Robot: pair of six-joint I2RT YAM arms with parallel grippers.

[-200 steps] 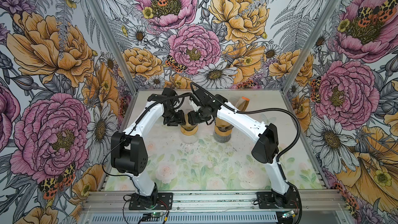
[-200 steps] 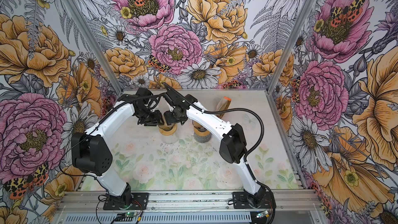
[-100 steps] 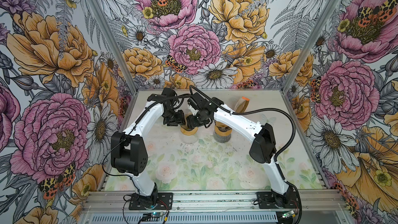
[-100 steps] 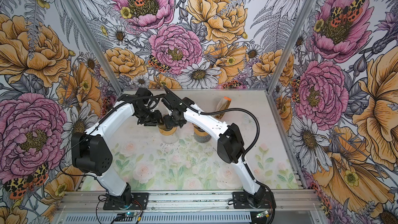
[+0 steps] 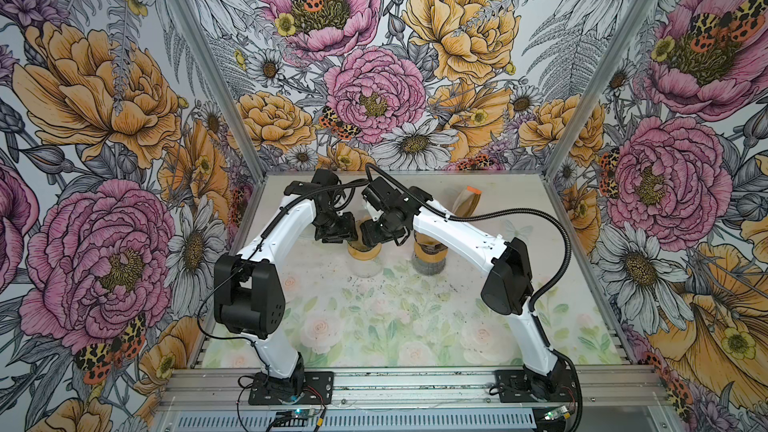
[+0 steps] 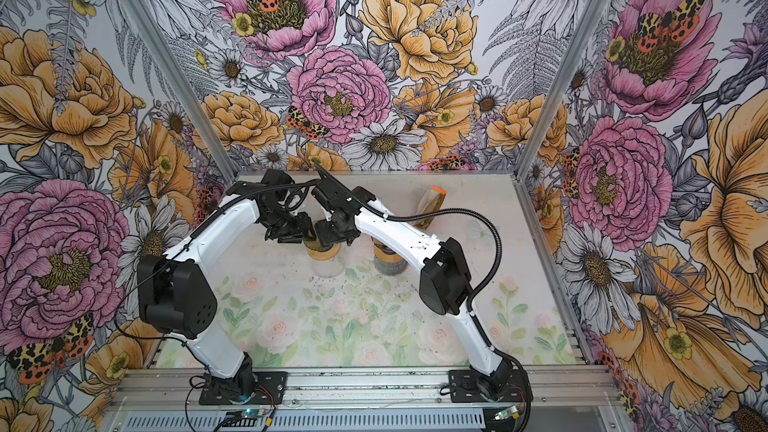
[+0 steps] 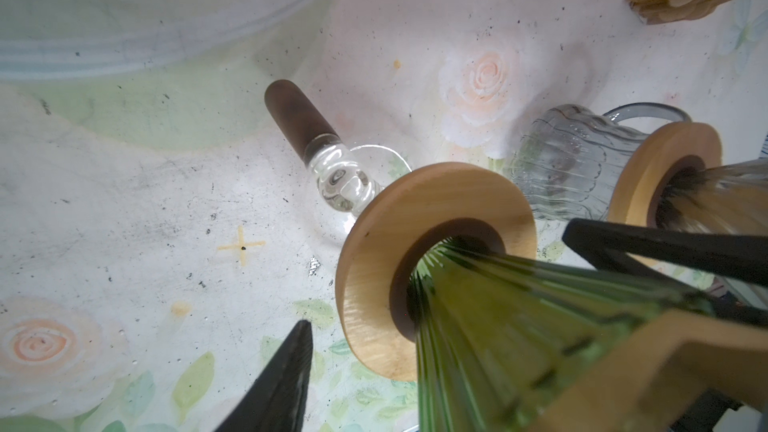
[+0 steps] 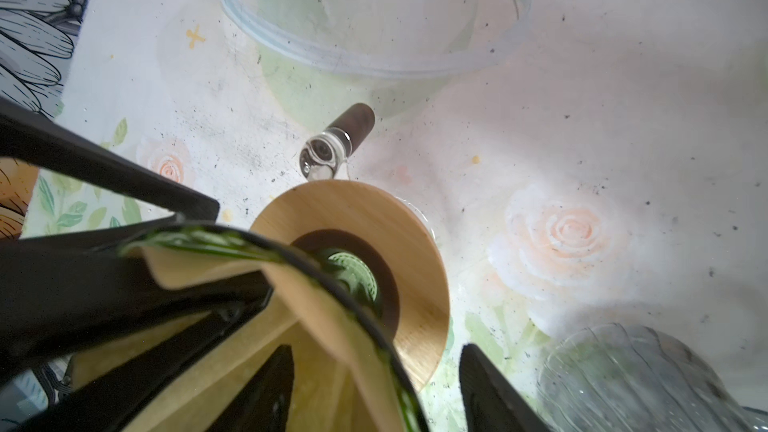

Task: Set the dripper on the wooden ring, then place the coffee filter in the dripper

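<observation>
Tan coffee filter (image 8: 320, 338) inside the green glass dripper (image 7: 498, 326), dripper atop a clear carafe (image 7: 338, 184) on the bench (image 5: 374, 326), right end effector (image 8: 374, 351) jaws apart, one finger inside the cone, left end effector (image 5: 343, 238) astride the rim, grip unclear.

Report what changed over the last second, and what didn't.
The right gripper edged left, closer to the left gripper at the green dripper. Nothing was visibly grasped or released. The left arm, the second dripper and the filter pack stayed put.
</observation>
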